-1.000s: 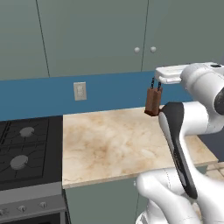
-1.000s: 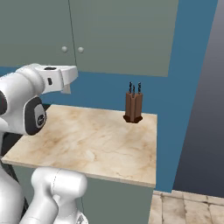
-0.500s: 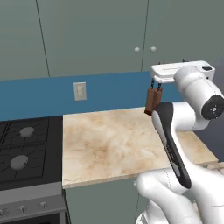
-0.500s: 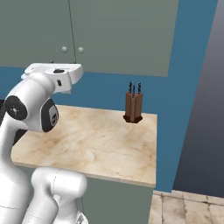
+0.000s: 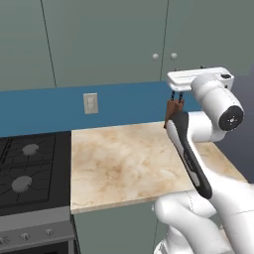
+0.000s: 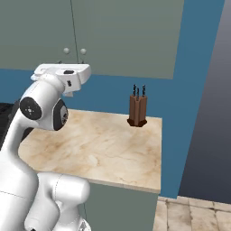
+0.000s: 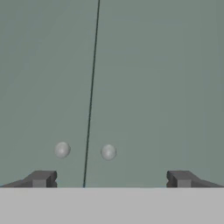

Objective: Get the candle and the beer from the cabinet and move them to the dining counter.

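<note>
cabinet (image 7: 153, 78) doors closed, tool (image 7: 111, 179) wide apart

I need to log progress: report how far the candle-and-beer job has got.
Done: nothing yet. The cabinet doors are shut, so neither candle nor beer is out. In hand: the gripper faces the two door knobs with its jaws wide open and empty, touching nothing. Left: open a door, take out both items and carry them to the dining counter.
</note>
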Robot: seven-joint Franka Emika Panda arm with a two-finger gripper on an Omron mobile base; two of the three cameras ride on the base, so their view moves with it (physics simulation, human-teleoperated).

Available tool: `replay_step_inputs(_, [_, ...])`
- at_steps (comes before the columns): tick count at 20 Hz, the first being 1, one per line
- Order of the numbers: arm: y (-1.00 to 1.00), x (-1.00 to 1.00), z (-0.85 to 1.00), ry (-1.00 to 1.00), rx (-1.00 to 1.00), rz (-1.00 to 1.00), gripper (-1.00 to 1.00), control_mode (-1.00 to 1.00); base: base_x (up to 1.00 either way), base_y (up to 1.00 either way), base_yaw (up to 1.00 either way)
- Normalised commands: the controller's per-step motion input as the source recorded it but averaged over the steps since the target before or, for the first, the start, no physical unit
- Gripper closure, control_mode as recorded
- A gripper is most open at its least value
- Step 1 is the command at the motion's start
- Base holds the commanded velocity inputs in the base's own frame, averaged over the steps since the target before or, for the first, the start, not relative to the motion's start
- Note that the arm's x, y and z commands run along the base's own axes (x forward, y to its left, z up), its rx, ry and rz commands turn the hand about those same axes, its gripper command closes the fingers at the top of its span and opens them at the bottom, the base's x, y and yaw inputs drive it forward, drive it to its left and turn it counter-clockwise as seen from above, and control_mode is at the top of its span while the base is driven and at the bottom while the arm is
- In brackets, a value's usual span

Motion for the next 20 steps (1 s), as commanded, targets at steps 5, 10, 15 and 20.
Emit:
replay_step_inputs(5, [0.01, 0.38, 0.03, 0.0, 0.0, 0.0, -1.0, -1.0, 0.0, 0.0, 0.0])
replay_step_inputs(10, [0.02, 0.4, 0.03, 0.0, 0.0, 0.0, -1.0, -1.0, 0.0, 0.0, 0.0])
replay_step_inputs(15, [0.0, 0.37, 0.0, 0.0, 0.0, 0.0, -1.0, -1.0, 0.0, 0.0, 0.0])
replay_step_inputs(20, [0.0, 0.35, 0.0, 0.0, 0.0, 0.0, -1.0, -1.0, 0.0, 0.0, 0.0])
